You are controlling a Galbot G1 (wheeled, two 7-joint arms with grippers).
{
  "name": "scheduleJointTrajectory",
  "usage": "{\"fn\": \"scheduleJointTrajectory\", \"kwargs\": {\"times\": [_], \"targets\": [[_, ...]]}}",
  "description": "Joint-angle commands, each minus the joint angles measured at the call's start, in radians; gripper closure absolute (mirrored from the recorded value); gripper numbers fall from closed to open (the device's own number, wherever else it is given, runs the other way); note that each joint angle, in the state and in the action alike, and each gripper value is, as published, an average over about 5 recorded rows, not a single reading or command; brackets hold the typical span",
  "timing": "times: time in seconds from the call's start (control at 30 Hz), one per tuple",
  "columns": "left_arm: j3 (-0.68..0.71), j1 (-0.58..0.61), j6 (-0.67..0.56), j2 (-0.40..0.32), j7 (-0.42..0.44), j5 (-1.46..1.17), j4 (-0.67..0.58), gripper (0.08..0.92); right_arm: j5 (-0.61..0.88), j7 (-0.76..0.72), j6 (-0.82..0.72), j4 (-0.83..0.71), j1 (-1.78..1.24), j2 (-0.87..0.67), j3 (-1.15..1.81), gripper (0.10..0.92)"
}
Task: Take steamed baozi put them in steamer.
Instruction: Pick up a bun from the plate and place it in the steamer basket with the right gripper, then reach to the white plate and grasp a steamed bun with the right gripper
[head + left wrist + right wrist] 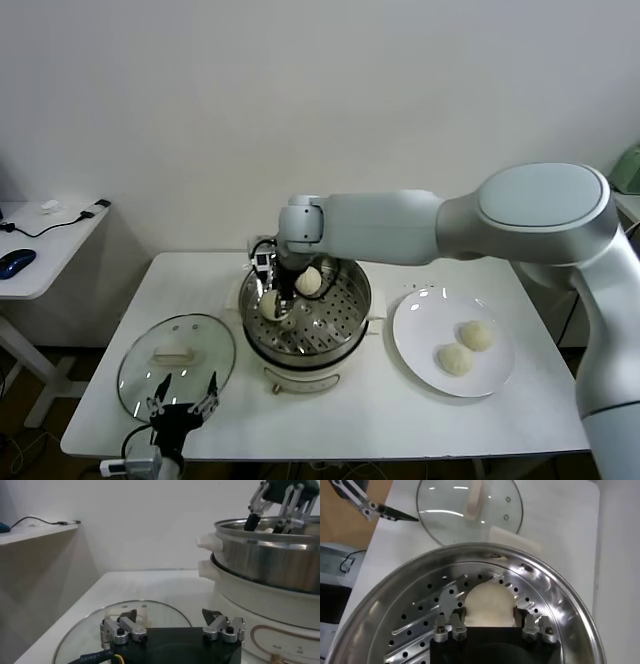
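Right claw [272, 305]: inside steamer [350, 320], fingers loosely around bun [487, 605] on tray; release unconfirmed. Risk: sticky dough lifts or rolls bun on withdrawal. Left claw [172, 625]: released, idle over glass lid [135, 370] at table's front-left corner.

Head view: high, looking forward and down over the whole bench [400, 420];
Left wrist view: low at the bench's front edge, facing the steamer [270, 565] side-on;
Right wrist view: close above the steamer's tray;
Shared: steamer and glass lid [470, 510].

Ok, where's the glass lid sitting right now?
In the head view the glass lid lies flat on the table's front-left, just left of the steamer, with the left gripper at its near edge.
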Motion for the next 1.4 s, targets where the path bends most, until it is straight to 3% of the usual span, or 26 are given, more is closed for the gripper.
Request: {"fn": "scheduleJointTrajectory", "kwargs": {"times": [0.03,0.13,0.3,0.57,0.83,1.1,1.4], "targets": [[0.000,0.002,0.001,0.000,0.000,0.003,-0.003,0.177,-0.020,-0.005,0.013,-0.030,-0.027,0.010,0.010,0.285],[0.000,0.005,0.003,-0.001,0.000,0.004,-0.010,0.177,-0.032,-0.044,0.047,0.001,0.024,-0.021,0.009,0.223],[0.001,0.009,0.004,-0.001,0.000,0.007,-0.021,0.177,-0.059,-0.136,0.125,0.073,0.154,-0.129,0.002,0.203],[0.003,0.014,0.004,-0.002,-0.003,0.008,-0.035,0.177,-0.136,-0.277,0.224,0.301,0.405,-0.536,-0.158,0.203],[0.005,0.020,0.002,-0.005,-0.005,0.013,-0.036,0.177,-0.362,-0.243,0.228,0.467,0.421,-0.849,-0.370,0.202],[0.006,0.039,0.000,-0.011,-0.006,0.022,-0.045,0.177,-0.452,-0.156,0.156,0.458,0.177,-0.950,-0.306,0.203],[0.005,0.059,-0.006,-0.011,-0.008,0.030,-0.041,0.177,-0.507,-0.094,0.098,0.350,-0.139,-0.941,-0.080,0.203]]}}
